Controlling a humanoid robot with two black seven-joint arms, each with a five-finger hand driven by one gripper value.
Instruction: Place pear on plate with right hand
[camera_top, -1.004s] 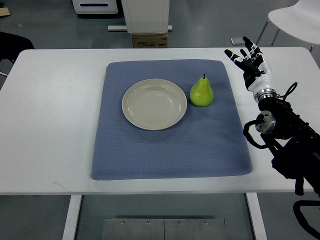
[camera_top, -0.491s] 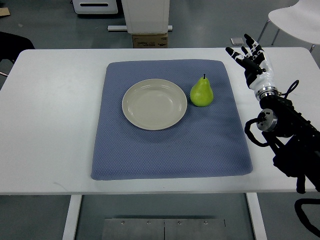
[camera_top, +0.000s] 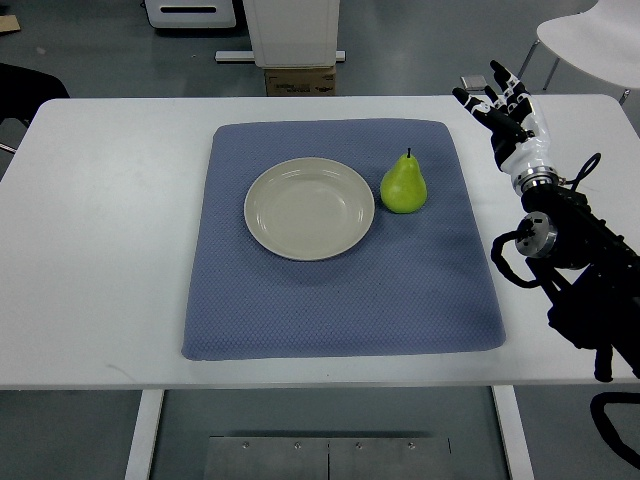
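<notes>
The task is judged to be at its opening stage: no part of the transfer is yet complete. The pear (camera_top: 403, 186) is seen standing upright, stem up, on the blue mat (camera_top: 340, 300), just beside the right rim of the plate (camera_top: 266, 220) and apart from it by a narrow strip of mat. The plate is positioned near the middle of the mat and nothing is carried on it. The mat is laid on the white table (camera_top: 100, 250). The right robot hand (camera_top: 505, 115) is held to the right of the pear, well apart from it, beyond the mat's far right corner and over bare table; its fingers are spread wide and nothing is held in them. No contact with the pear is shown. The left arm is not visible. Remaining steps, as judged from the layout: the right robot hand is to be brought to the pear, the fingers closed around its body, the pear lifted clear of the mat, carried the short way left over the plate rim, and released on the plate.
</notes>
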